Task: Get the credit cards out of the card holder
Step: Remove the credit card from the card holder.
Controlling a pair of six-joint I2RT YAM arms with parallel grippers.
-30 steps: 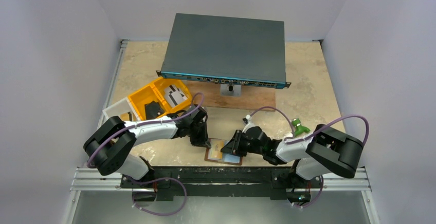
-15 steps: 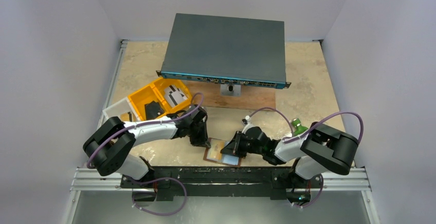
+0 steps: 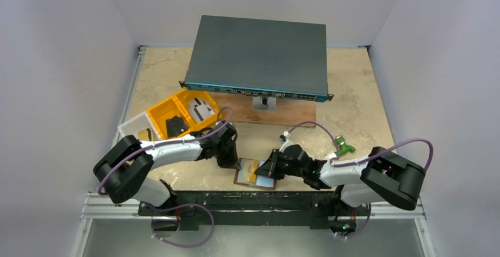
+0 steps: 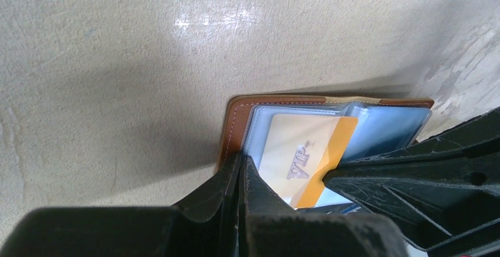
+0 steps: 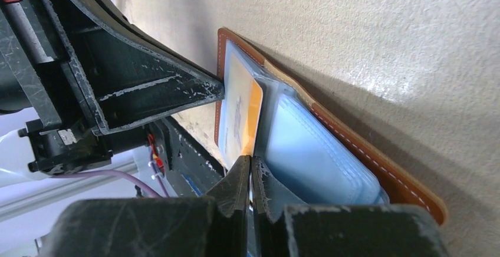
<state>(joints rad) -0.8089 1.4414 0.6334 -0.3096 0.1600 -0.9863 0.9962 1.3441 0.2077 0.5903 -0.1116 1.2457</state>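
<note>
While the left gripper [image 4: 240, 171] presses on it, wallet [image 3: 240, 179]: open and flat, lower centre of the top view, just above the arm bases.
left gripper state: fingers fully together, tips on the wallet's brown left rim, holding nothing.
right gripper [image 5: 250, 167]: fingers together too, tips at the orange end of the card [image 4: 298, 151]; can't tell if it's pinched.
card: cream and orange, skewed in its clear pocket, orange end toward the right gripper.
key relation: card dead ahead of the right tips, left tips just beside. My read: the right arm pulls along the card's short axis.
tray [image 3: 158, 115]: yellow, further back, upper left of the wallet, loose cards [image 3: 201, 109] inside.
</note>
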